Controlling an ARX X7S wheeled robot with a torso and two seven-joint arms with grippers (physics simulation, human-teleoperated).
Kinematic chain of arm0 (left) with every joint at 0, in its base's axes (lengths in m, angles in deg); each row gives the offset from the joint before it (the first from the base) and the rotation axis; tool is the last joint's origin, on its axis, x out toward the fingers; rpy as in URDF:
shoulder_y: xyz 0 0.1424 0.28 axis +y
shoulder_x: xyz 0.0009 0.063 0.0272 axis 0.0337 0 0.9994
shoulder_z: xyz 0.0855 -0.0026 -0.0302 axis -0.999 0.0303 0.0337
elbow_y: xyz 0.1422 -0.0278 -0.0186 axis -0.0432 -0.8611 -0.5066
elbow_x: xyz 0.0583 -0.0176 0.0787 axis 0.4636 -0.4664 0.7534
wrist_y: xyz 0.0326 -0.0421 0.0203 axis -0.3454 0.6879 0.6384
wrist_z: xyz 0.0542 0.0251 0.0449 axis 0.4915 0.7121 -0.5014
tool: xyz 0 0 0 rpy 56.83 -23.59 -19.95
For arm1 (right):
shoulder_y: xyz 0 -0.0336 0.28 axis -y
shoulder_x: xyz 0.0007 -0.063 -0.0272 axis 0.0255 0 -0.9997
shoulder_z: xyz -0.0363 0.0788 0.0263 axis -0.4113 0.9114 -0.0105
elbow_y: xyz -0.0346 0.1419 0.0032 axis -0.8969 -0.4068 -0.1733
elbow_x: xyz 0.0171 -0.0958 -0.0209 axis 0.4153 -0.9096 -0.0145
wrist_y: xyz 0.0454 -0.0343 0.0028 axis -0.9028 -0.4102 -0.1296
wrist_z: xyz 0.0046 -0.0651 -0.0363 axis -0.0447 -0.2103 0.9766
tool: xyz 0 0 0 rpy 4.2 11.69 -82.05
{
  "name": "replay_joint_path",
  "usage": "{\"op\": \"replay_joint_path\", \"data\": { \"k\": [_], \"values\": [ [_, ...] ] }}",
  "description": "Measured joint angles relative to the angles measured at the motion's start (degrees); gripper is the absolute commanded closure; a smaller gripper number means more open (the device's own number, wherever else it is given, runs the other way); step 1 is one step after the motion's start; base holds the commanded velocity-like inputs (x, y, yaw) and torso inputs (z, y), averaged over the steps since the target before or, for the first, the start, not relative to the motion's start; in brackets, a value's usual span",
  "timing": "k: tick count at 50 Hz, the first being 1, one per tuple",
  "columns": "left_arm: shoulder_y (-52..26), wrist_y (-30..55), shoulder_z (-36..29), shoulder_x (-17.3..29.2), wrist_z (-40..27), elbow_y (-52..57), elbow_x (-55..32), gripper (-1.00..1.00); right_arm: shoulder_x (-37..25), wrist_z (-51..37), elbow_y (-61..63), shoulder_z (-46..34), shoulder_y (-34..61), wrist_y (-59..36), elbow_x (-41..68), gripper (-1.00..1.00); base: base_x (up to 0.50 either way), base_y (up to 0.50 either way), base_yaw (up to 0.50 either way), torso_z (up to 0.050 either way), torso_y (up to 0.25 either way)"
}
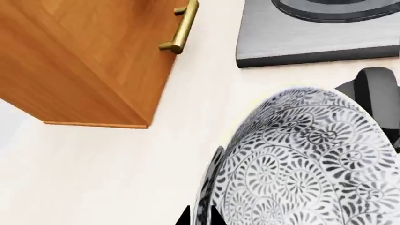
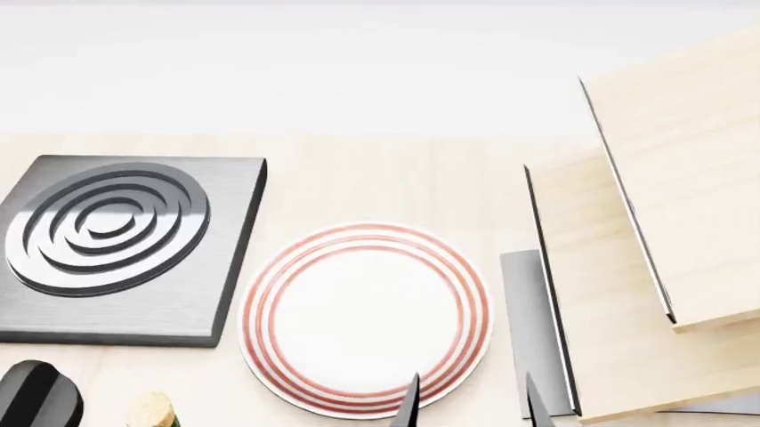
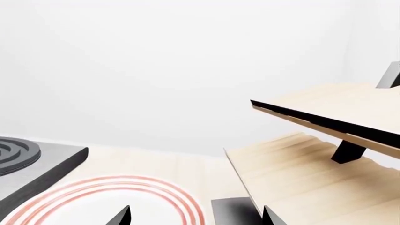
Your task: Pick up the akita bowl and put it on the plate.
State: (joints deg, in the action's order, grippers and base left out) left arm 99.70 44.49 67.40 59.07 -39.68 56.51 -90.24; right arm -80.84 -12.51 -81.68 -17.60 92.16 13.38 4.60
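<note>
Akita bowl (image 1: pixel 312 159) fills the left wrist view, tilted, right against the left hand (image 1: pixel 200 216); only dark finger tips show at its rim, so can't tell the grip. Right hand (image 2: pixel 472 402) is spread wide, holding nothing, one tip over the plate's (image 2: pixel 366 320) near rim. Plate lies bare on the desk (image 2: pixel 392 182) between burner (image 2: pixel 119 245) and wooden rack (image 2: pixel 642 267). Wooden cabinet (image 1: pixel 81 61) sits beyond the bowl.
</note>
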Motion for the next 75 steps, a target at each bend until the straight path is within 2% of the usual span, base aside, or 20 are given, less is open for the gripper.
{"op": "replay_joint_path", "data": {
  "k": [7,21,34,56,75],
  "values": [
    [-0.89,-2.65,4.61,-0.06,-0.93,2.61,1.93,1.0,-0.15,-0.13,0.13,-0.04,0.04,0.03,0.12,-1.0,0.0,0.0,0.0,0.0,0.0],
    [-2.91,-8.76,9.18,-0.36,-0.64,4.84,5.49,1.0,-0.34,-0.41,0.13,-0.31,0.1,0.06,0.18,-1.0,0.0,0.0,0.0,0.0,0.0],
    [-5.02,-13.67,10.72,-1.08,-0.48,6.71,7.72,1.0,-0.43,-0.66,-0.41,-0.52,0.19,0.38,0.3,-1.0,0.0,0.0,0.0,0.0,0.0],
    [-11.64,-25.35,4.18,-1.77,-1.82,7.12,14.54,1.0,-0.46,-1.01,-1.82,-0.87,0.6,0.97,0.57,-1.0,0.0,0.0,0.0,0.0,0.0],
    [-27.78,-30.2,-9.86,-2.09,-5.4,1.54,13.55,1.0,-0.63,-1.32,-2.86,-1.02,0.65,1.7,0.97,-1.0,0.0,0.0,0.0,0.0,0.0]
  ]
}}
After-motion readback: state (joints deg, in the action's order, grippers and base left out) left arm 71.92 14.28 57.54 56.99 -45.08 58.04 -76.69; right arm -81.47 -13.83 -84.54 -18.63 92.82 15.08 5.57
